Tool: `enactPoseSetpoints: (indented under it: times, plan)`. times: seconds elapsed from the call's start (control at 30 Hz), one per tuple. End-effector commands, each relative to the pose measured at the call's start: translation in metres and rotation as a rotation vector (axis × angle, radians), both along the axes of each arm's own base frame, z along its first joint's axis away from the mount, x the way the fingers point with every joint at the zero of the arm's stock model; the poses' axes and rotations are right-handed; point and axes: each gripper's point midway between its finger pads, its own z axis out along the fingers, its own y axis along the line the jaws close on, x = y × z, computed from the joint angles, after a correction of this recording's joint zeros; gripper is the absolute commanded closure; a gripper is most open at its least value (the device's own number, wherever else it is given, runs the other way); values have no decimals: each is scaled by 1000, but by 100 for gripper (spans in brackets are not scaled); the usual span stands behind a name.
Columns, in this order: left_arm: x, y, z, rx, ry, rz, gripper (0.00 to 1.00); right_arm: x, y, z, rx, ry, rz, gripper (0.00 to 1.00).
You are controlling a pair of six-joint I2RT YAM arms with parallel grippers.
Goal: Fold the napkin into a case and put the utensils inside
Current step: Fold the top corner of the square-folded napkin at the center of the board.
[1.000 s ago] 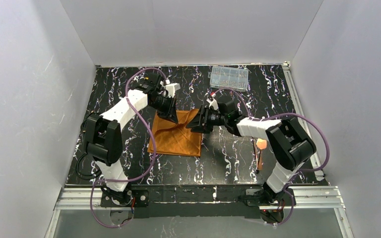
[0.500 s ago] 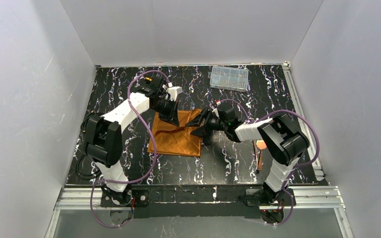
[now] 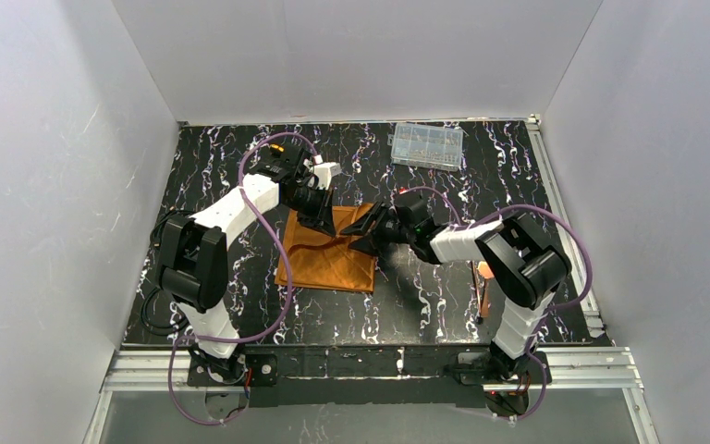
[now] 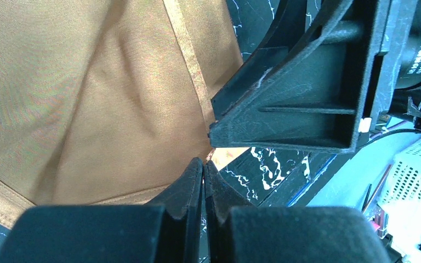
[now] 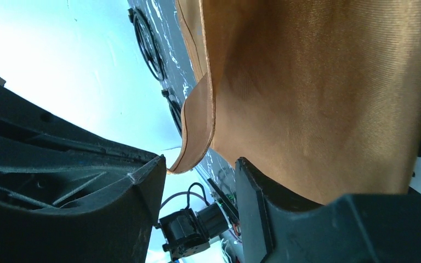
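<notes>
The rust-orange napkin point(image 3: 325, 257) lies partly folded on the black marbled table, its far right corner lifted. My left gripper point(image 3: 322, 222) is shut on that corner point(image 4: 211, 155); in the left wrist view the hems and creases run in to its closed tips point(image 4: 203, 162). My right gripper point(image 3: 366, 238) stands open just to the right, facing the left one. In its wrist view the napkin's hanging hem point(image 5: 198, 126) ends at the mouth of the gap point(image 5: 200, 164) and one finger point(image 5: 255, 197) lies against the cloth. The copper utensils point(image 3: 486, 271) lie at the right, beside the right arm.
A clear plastic compartment box point(image 3: 427, 143) sits at the back right of the table. White walls close in on three sides. The right gripper's black finger point(image 4: 285, 109) fills the upper right of the left wrist view, very close to the left fingertips.
The right gripper has dropped and moved left to the napkin's lifted corner, its jaws widening and narrowing a little. The left gripper shifted slightly, staying shut.
</notes>
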Motion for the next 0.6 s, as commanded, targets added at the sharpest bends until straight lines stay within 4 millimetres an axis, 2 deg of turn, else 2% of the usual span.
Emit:
enactPoseSetpoints:
  times: [0.0, 0.37, 0.57]
  plan:
    - [-9, -5, 19, -43, -30, -24, 100, 12, 7, 0, 0, 10, -40, 42]
    - [-16, -7, 23, -51, -38, -45, 100, 10, 20, -5, 18, 38, -58, 54]
    - [-21, -10, 21, -52, -31, -60, 100, 11, 24, 2, 50, 33, -63, 65]
